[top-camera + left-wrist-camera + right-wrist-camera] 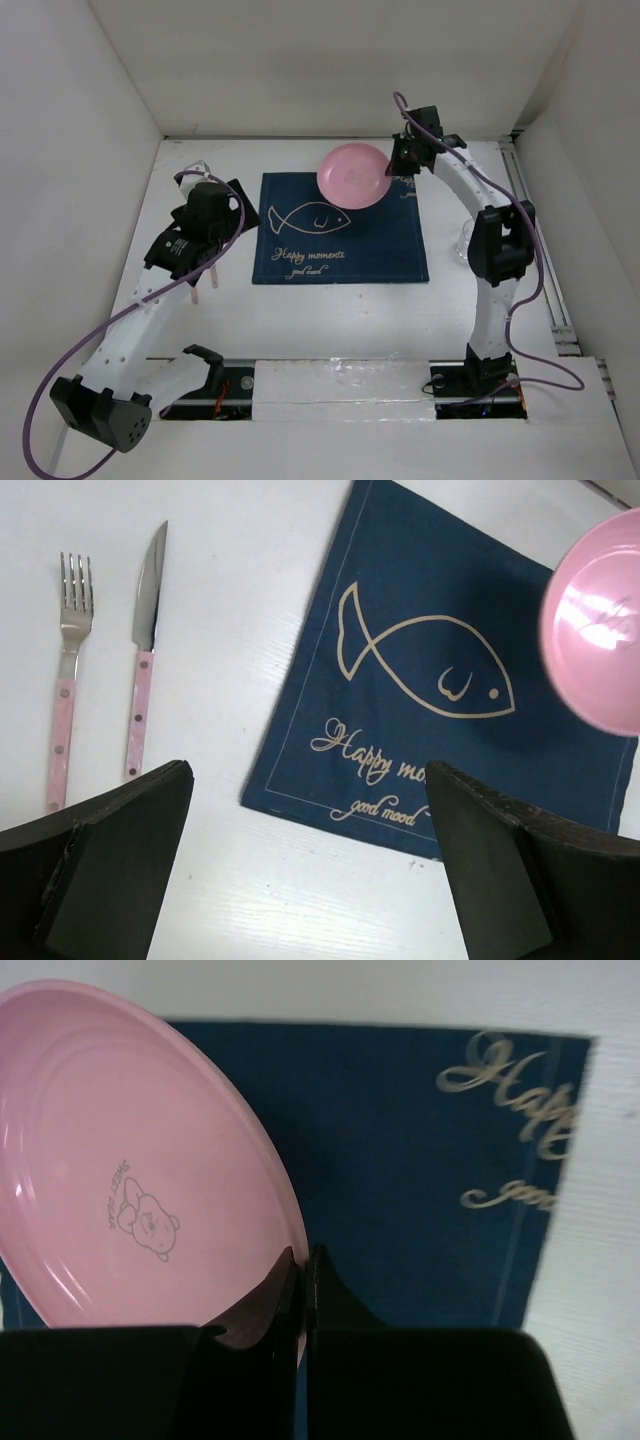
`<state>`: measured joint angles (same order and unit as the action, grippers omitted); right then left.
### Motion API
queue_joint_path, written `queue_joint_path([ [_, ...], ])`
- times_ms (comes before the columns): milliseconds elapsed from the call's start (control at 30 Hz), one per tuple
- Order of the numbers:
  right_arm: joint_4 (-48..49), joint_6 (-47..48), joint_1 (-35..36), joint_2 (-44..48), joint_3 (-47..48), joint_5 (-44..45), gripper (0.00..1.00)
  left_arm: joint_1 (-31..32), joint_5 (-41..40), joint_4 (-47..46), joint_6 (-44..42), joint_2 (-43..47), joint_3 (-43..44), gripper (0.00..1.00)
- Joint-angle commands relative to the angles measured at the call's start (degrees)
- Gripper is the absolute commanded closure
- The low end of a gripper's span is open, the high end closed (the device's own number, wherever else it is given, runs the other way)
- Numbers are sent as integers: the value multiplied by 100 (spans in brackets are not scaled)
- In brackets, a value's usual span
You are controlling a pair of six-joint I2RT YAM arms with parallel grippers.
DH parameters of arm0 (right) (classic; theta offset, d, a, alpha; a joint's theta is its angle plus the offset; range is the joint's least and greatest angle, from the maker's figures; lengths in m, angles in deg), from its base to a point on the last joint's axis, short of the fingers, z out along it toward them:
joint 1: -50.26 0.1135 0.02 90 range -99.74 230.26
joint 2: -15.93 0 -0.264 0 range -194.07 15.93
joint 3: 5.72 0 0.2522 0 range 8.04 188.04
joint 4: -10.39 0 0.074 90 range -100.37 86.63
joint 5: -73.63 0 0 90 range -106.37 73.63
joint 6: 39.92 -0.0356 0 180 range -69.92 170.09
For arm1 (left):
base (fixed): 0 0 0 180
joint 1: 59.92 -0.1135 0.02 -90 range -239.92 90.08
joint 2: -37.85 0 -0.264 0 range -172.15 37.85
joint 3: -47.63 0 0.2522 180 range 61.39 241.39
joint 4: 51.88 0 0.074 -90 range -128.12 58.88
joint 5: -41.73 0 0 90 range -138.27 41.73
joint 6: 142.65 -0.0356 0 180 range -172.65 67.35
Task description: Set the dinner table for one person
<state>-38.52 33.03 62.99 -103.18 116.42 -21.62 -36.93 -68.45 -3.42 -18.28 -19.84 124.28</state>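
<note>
Right gripper (303, 1265) pinches plate (130, 1150) over table (605, 1280).

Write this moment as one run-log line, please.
right pincer: shut on rim of round pink plate | plate: tilted over navy cloth placemat | left pincer: open | pink-handled fork, pink-handled knife: on white table

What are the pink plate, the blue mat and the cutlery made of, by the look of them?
Pink plate: probably plastic or melamine; smooth, glossy, with soft highlights and a printed bear. Navy placemat: likely cloth, matte, with a hemmed edge and printed fish. Fork and knife: shiny metal heads, likely steel; pink dotted handles look plastic.
</note>
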Motion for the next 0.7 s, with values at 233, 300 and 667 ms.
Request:
queue_joint_path([
  [233, 404, 651, 300, 151, -993, -845, 100, -66, 5, -121, -308, 91, -225, 0],
  [300, 404, 703, 300, 90, -1099, -1064, 100, -66, 6, -121, -308, 91, -225, 0],
  [667, 747, 757, 510, 28, -1494, -1522, 100, -66, 6, -121, -308, 144, -278, 0],
])
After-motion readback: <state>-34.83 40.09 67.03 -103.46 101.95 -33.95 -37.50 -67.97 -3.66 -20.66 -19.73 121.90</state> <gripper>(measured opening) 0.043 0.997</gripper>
